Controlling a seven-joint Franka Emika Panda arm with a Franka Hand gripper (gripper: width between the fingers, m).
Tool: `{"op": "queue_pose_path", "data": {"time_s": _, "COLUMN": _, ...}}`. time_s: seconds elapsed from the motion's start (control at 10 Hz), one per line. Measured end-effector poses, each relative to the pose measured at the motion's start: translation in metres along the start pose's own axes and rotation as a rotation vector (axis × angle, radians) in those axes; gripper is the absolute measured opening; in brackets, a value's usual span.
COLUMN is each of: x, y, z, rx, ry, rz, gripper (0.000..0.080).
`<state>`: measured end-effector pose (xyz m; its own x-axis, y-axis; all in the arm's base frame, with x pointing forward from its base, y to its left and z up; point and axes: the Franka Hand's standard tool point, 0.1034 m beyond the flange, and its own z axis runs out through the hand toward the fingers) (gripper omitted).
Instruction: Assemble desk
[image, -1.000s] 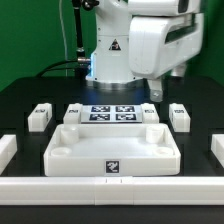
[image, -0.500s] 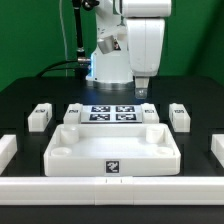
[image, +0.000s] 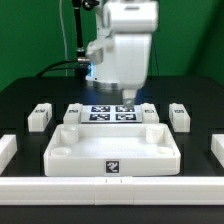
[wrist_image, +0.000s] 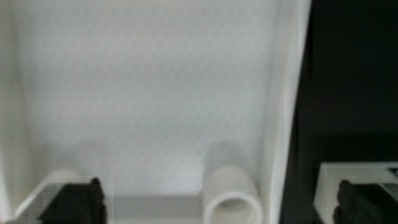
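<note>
**Open claw over the desk top: a poor descent could shove it**

The claw (image: 127, 96) hangs with its two black fingers (wrist_image: 71, 201) spread wide apart and nothing between them. It sits above the far edge of the large white plastic rectangular tray-like desk top (image: 112, 148). The wrist view looks down into the desk top, and a short white round post (wrist_image: 231, 196) inside its raised rim shows between the fingers. How high the fingertips are above the rim cannot be told.

The main risk is a finger landing on the rim or the post instead of straddling it. The desk top lies loose on the smooth black surface (image: 25, 95), so such a push would likely slide or twist it. The small white square block legs (image: 178, 116) stand just beside its far corners and could be knocked over. The flat white marker board (image: 112, 113) lies just behind its far edge. A grip taken near one corner may also let the wide desk top sag or swing once lifted.
</note>
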<state>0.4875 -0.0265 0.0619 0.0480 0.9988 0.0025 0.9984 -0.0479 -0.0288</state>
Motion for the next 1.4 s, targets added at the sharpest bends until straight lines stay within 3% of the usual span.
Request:
{"op": "queue_pose_path", "data": {"time_s": 0.2, "x": 0.001, "y": -0.005, "z": 0.030, "rx": 0.010, "ry": 0.012, "rz": 0.009, "gripper": 0.0650}}
{"op": "queue_pose_path", "data": {"time_s": 0.3, "x": 0.000, "y": -0.005, "z": 0.037, "rx": -0.001, "ry": 0.016, "rz": 0.011, "gripper": 0.0650}}
{"op": "queue_pose_path", "data": {"time_s": 0.7, "x": -0.003, "y": -0.008, "z": 0.042, "rx": 0.000, "ry": 0.017, "rz": 0.020, "gripper": 0.0640}}
{"op": "queue_pose_path", "data": {"time_s": 0.8, "x": -0.003, "y": -0.008, "z": 0.042, "rx": 0.001, "ry": 0.017, "rz": 0.020, "gripper": 0.0470}}
{"op": "queue_pose_path", "data": {"time_s": 0.9, "x": -0.003, "y": -0.008, "z": 0.042, "rx": 0.001, "ry": 0.018, "rz": 0.020, "gripper": 0.0470}}
{"op": "queue_pose_path", "data": {"time_s": 1.0, "x": -0.003, "y": -0.008, "z": 0.043, "rx": 0.002, "ry": 0.018, "rz": 0.020, "gripper": 0.0263}}
{"op": "queue_pose_path", "data": {"time_s": 1.1, "x": -0.003, "y": -0.008, "z": 0.043, "rx": 0.003, "ry": 0.018, "rz": 0.020, "gripper": 0.0263}}
{"op": "queue_pose_path", "data": {"time_s": 1.2, "x": -0.003, "y": -0.008, "z": 0.043, "rx": 0.003, "ry": 0.018, "rz": 0.020, "gripper": 0.0071}}
{"op": "queue_pose_path", "data": {"time_s": 1.4, "x": -0.003, "y": -0.008, "z": 0.043, "rx": 0.003, "ry": 0.018, "rz": 0.020, "gripper": 0.0054}}
